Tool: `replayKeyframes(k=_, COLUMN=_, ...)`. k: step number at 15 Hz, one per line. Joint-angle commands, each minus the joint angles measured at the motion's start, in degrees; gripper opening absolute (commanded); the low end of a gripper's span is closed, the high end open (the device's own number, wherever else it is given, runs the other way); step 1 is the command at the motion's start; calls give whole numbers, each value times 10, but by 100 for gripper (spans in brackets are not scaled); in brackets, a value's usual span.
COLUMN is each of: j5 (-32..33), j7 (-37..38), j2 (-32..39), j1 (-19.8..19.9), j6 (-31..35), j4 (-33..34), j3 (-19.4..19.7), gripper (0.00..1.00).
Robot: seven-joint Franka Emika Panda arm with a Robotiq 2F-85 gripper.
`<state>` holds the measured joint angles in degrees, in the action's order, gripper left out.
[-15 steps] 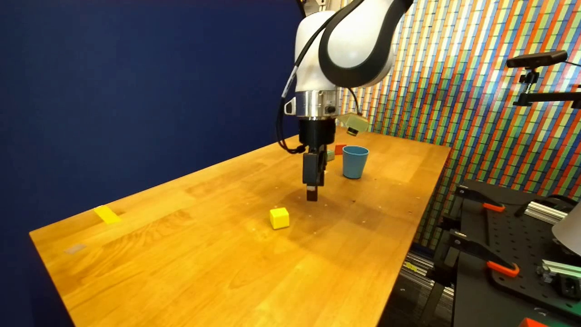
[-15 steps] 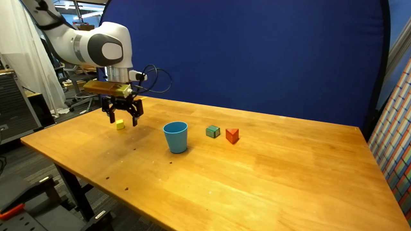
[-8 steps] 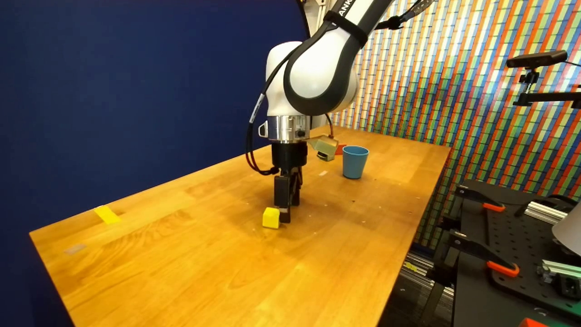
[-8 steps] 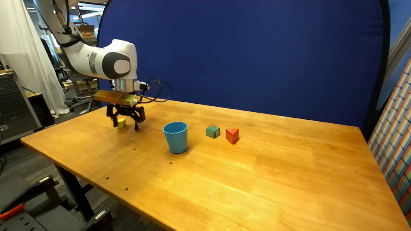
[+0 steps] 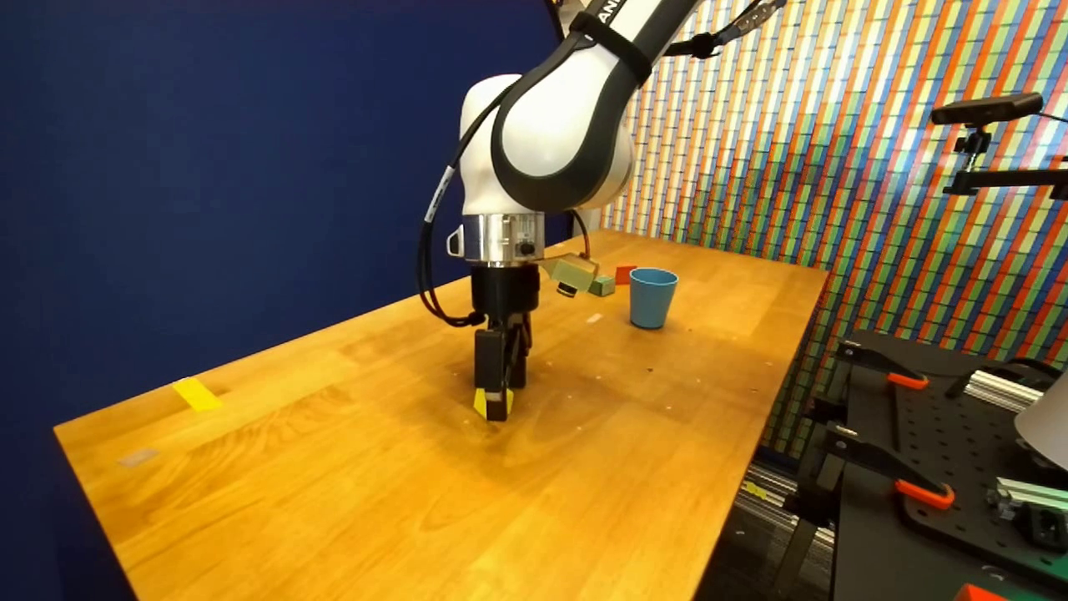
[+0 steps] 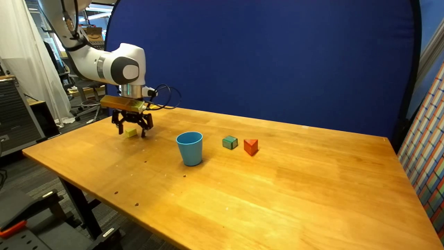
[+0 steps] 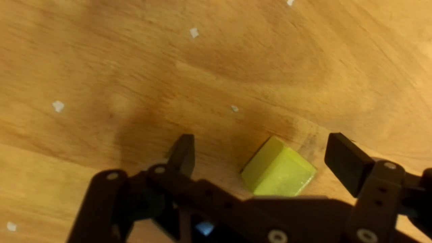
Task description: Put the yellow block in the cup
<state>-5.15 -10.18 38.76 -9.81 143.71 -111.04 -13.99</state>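
The yellow block [image 7: 280,172] is a small bright cube on the wooden table, turned at an angle to the fingers. My gripper [image 7: 261,153] is open, with one finger on each side of the block and a gap on both sides, wider on the left in the wrist view. In an exterior view the block [image 6: 130,132] shows between the fingertips of the gripper [image 6: 132,134], low over the table. In an exterior view the block [image 5: 480,402] is partly hidden behind a finger. The light-blue cup [image 6: 190,149] stands upright, apart from the gripper; it also shows in an exterior view [image 5: 652,299].
A green block [image 6: 230,142] and a red triangular block [image 6: 250,147] lie beyond the cup. A flat yellow strip [image 5: 197,394] is on the table near its edge. A dark cart with orange-tipped clamps [image 5: 924,492] stands beside the table.
My gripper has moved down and over to the yellow block, so that its fingers now stand around it. The block has shifted slightly and turned. The cup has not moved.
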Motion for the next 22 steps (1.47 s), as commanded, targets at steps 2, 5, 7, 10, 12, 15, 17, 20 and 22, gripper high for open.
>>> replayKeyframes(k=2, j5=7, j7=-2, j2=28, j1=-11, j6=-12, j4=37, j3=-9, gripper=75)
replayKeyframes(k=5, j5=12, j7=2, j2=27, j1=-17, j6=-9, j4=38, j3=-5, gripper=59)
replayKeyframes(k=7, j5=13, j7=3, j2=28, j1=-18, j6=-7, j4=40, j3=-4, gripper=42)
replayKeyframes(k=10, j5=16, j7=6, j2=25, j1=-20, j6=-6, j4=40, j3=-3, gripper=21)
replayKeyframes(k=12, j5=29, j7=20, j2=-1, j1=-23, j6=-6, j4=22, j3=17, gripper=17)
replayKeyframes(k=15, j5=60, j7=61, j2=-64, j1=-18, j6=4, j4=-26, j3=63, gripper=17)
replayKeyframes(k=17, j5=90, j7=96, j2=-106, j1=-17, j6=8, j4=-57, j3=103, gripper=17)
replayKeyframes(k=20, j5=133, j7=149, j2=-167, j1=-11, j6=7, j4=-100, j3=157, gripper=17)
replayKeyframes(k=22, j5=140, j7=180, j2=-200, j1=4, j6=6, j4=-130, j3=175, gripper=17)
